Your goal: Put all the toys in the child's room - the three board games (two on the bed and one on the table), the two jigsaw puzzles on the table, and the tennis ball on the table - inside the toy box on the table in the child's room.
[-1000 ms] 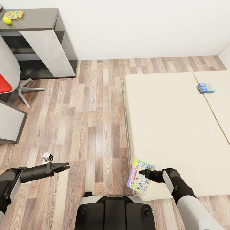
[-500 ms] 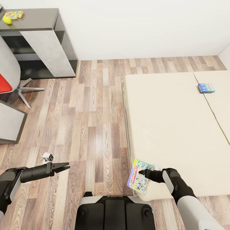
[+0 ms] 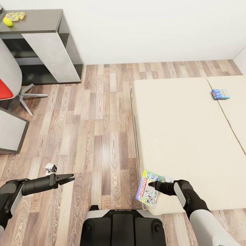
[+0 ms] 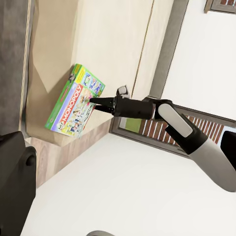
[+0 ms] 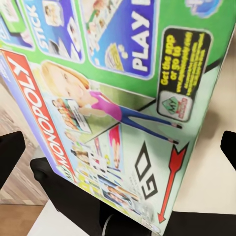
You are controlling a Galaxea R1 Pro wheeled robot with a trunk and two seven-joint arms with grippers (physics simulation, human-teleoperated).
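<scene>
1. The right tool (image 3: pixel 151 185) meets the Monopoly board game (image 3: pixel 148 188) at the near corner of the bed (image 3: pixel 184 136). The box tilts over the edge, probably so it can be gripped, but I cannot tell whether the fingers pinch it.
2. The left tool (image 3: pixel 70 177) hangs open over the floor (image 3: pixel 99 112), free.
3. The blue board game (image 3: pixel 220 94) lies far across the bed. A jigsaw puzzle (image 3: pixel 14 15) sits on the surface (image 3: pixel 37 19).
4. Nothing has shifted since the earlier frames.

At the bed corner, Monopoly box at our right claw

Our right claw (image 3: pixel 150 184) meets the tilted Monopoly box (image 3: pixel 148 188) at the bed's (image 3: pixel 184 136) near corner; whether it grips we cannot tell. Our left claw (image 3: pixel 70 178) hangs over the plank floor (image 3: pixel 99 130), tips apart. A blue game box (image 3: pixel 220 94) lies far up the bed. On the bench (image 3: pixel 37 20), a jigsaw (image 3: pixel 14 15) and yellow-green ball (image 3: pixel 7 22).
</scene>
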